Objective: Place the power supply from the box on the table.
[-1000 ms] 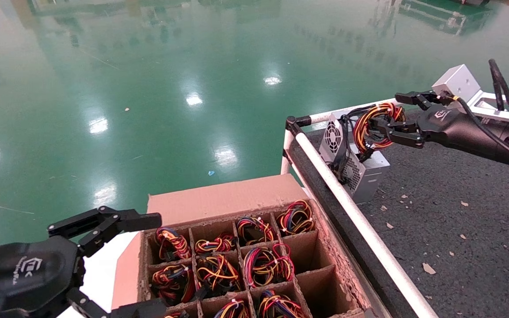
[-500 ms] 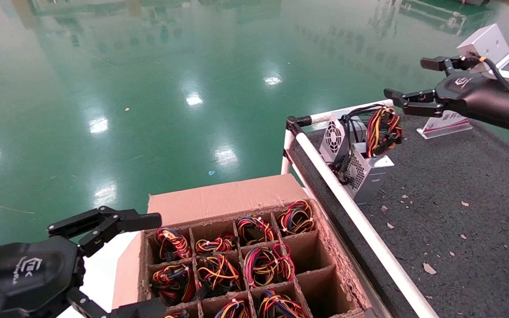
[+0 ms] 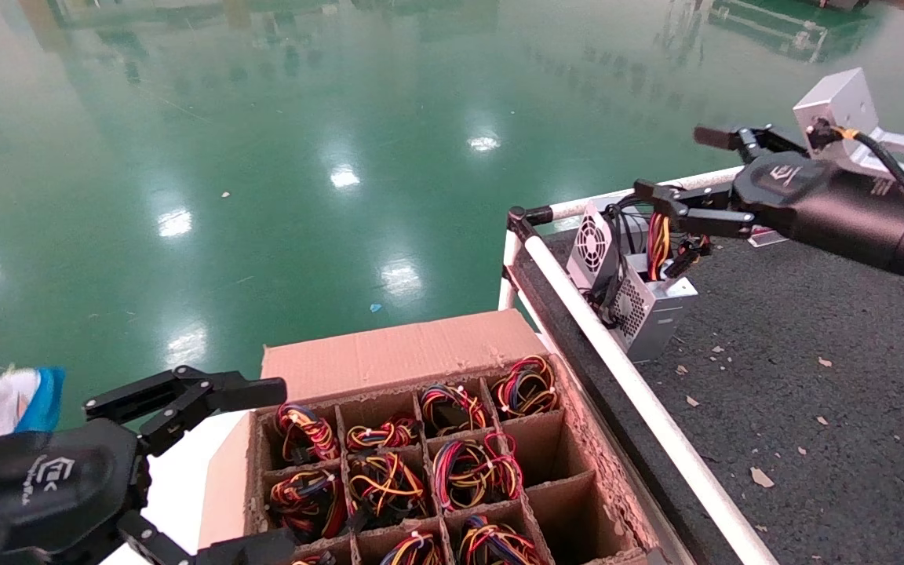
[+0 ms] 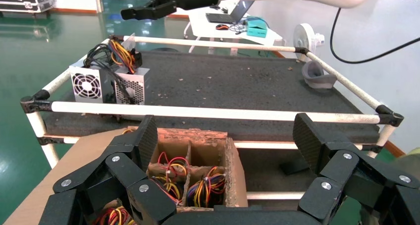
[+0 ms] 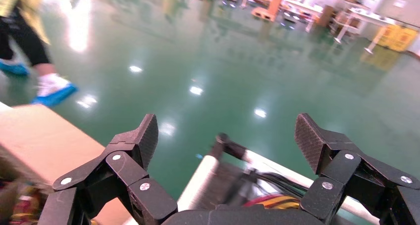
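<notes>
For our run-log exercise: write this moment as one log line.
right tool: open, above power supply | power supply: on table | left tool: open, beside box

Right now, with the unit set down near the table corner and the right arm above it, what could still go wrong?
The power supply sits close to the table rail and against a fan-grilled unit; a nudge could shift both. Its wires stand up just under the open right gripper, so a low pass could snag them. The left gripper waits open beside the box, whose frayed edges could catch on the next pick.
</notes>
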